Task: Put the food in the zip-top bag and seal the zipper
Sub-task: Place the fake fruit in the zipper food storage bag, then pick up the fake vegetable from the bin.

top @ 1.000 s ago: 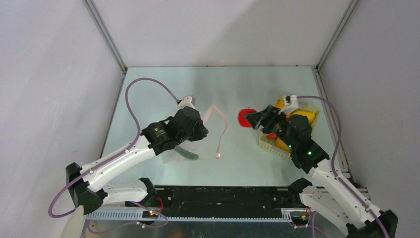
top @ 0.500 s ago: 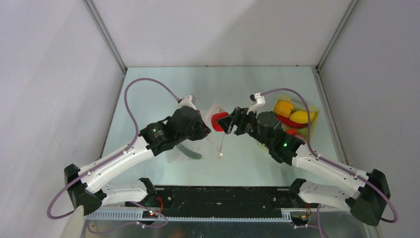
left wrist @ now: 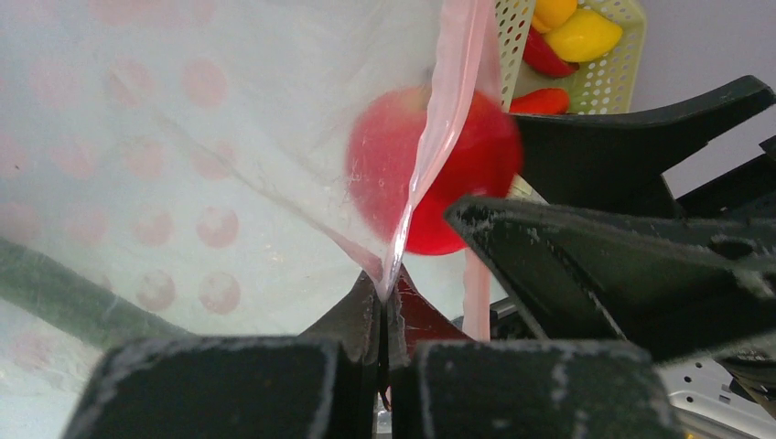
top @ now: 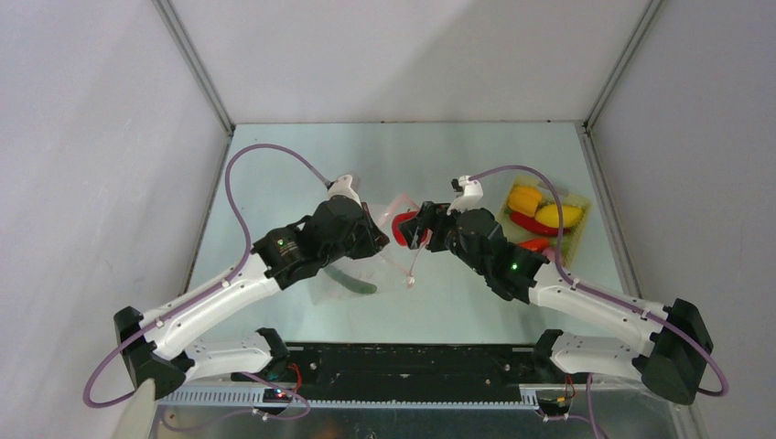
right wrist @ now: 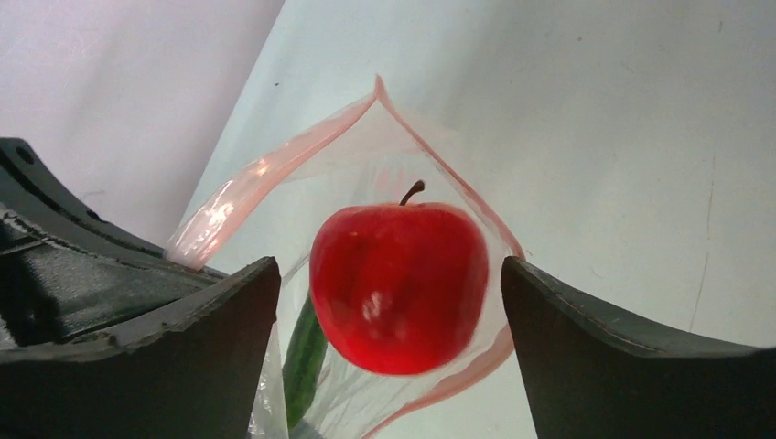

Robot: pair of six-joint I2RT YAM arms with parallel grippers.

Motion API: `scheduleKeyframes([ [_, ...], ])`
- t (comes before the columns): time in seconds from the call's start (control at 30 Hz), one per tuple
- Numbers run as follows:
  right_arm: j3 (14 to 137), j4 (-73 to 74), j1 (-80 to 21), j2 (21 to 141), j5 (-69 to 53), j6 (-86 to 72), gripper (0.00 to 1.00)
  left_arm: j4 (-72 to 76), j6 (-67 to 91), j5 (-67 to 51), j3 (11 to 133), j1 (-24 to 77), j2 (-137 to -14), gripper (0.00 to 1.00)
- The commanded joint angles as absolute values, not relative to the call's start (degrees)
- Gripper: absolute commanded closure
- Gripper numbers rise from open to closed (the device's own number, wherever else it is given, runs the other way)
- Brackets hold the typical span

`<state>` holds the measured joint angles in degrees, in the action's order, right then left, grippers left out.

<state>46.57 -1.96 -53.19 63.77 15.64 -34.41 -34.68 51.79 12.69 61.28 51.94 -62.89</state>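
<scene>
Seen from above, the clear, pink-dotted bag (top: pixel 361 270) is lying near the centre of the surface (top: pixel 458 155), its mouth lifted and facing 3 o'clock.

Your left gripper (left wrist: pixel 382 294) is clamping fully shut on the pink zipper (right wrist: pixel 265 178), pinching one lip of the mouth and propping it open.

Your right gripper (top: pixel 414 229) is reaching in from 3 o'clock with its jaws spread wide. A red apple (right wrist: pixel 398 283) is sitting between them at the bag's mouth, with a gap showing on each side, so nothing is gripping it.

A long green vegetable (right wrist: pixel 307 361) is already lying inside the bag.

The basket (top: pixel 586 206) at 3 o'clock of the bag is holding the remaining peppers (top: pixel 523 198).

Judging by its folds and sag, the bag is thin, floppy and very light. It is likely going to shift or collapse if you loosen the left grip, so the stiffer zipper edge is the place to be holding it.

The apple and peppers are looking glossy, hard and rounded. They are probably light but slippery, so you should be taking each one across its widest part.

The film is looking easy to snag, so watch the fingertips near the mouth.
</scene>
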Motion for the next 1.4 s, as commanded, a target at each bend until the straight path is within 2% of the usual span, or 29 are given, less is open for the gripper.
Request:
scheduleKeyframes([
  [0.0,49.92,-3.70,-54.62,63.42,18.08,-33.27,0.02,-32.08,50.23,12.05,61.04,51.71,-61.35,1.00],
  [0.37,50.80,-0.62,-54.62,58.57,19.75,-31.34,0.00,-32.27,50.27,12.45,60.65,51.76,-61.11,1.00],
  [0.5,50.80,6.58,-52.42,54.89,23.84,-31.67,0.00,-32.60,50.27,12.75,60.43,51.72,-60.93,1.00],
  [0.63,50.60,16.78,-45.75,51.34,24.86,-34.28,0.01,-32.67,50.15,13.02,60.30,51.71,-60.88,1.00],
  [0.77,48.10,26.09,-33.19,48.62,22.86,-36.92,0.01,-32.42,49.82,12.84,60.21,51.75,-60.94,1.00],
  [0.97,44.47,30.51,-19.56,50.17,20.93,-36.12,0.01,-31.97,49.29,12.05,59.79,51.70,-61.24,1.00],
  [1.1,43.76,26.87,-12.34,54.53,13.79,-25.70,0.03,-31.92,48.72,11.59,59.55,51.70,-61.22,1.00],
  [1.2,43.56,23.05,-10.94,57.94,6.68,-5.89,0.05,-30.39,48.07,10.38,59.04,51.70,-60.99,1.00],
  [1.37,43.26,16.60,-10.50,64.06,5.23,12.77,0.07,-29.46,47.01,9.89,58.99,51.64,-61.63,1.00],
])
